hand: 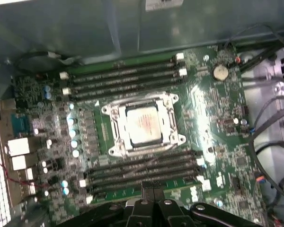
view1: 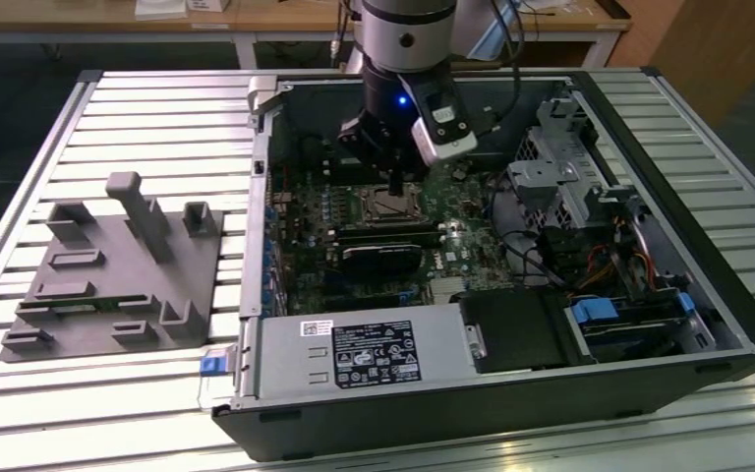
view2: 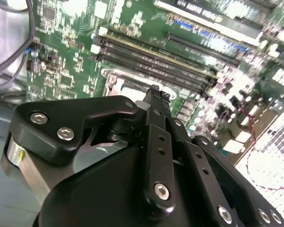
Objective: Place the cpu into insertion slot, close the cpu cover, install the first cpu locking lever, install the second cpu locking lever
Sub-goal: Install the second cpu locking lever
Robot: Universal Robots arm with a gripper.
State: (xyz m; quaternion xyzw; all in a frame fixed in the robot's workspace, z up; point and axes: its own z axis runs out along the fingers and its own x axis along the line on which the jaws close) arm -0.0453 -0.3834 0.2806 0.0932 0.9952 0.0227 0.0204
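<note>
I'm hovering gripper [hand: 153, 187], fingers pressed together, holding nothing, just above memory slots [hand: 142, 170]; cpu [hand: 142, 124] sitting in insertion slot [hand: 114, 137] beside it.

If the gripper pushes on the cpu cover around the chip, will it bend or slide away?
The cpu cover looks like thin silvery metal, so it probably flexes a little under a hard point push. It lies flat around the cpu on the board, so it likely will not slide. Its shiny surface may be slippery for the gripper.
</note>
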